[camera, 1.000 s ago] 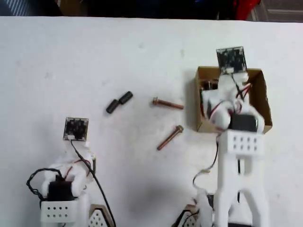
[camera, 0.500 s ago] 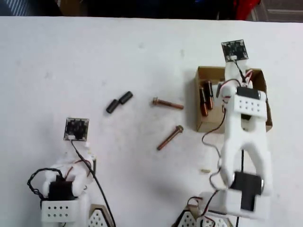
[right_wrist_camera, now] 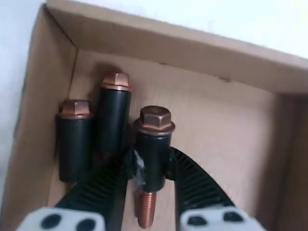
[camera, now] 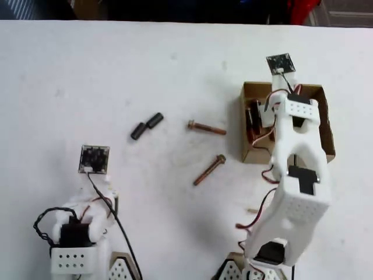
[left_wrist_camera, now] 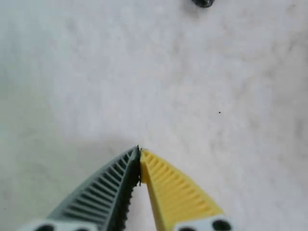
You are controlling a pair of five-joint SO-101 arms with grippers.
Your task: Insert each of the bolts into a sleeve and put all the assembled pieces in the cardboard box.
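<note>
Right fingers (right_wrist_camera: pixel 197 187) clamp a third sleeved copper bolt (right_wrist_camera: pixel 153 154) inside the brown cardboard box (right_wrist_camera: pixel 168 48), beside two finished ones (right_wrist_camera: pixel 74 139); two bolts (camera: pixel 207 128), two black sleeves (camera: pixel 154 121) to go; left fingers (left_wrist_camera: pixel 178 192) closed, empty.

On white table (camera: pixel 87 64): black sleeve (camera: pixel 154 121) just beside second sleeve (camera: pixel 138 130), copper bolt (camera: pixel 207 128), another bolt (camera: pixel 209 170), open cardboard box (camera: pixel 254 88).

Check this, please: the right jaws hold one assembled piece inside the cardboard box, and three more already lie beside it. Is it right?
Not three: the right wrist view shows two finished pieces lying beside it. The rest is right: the right gripper holds one assembled piece inside the cardboard box.
</note>
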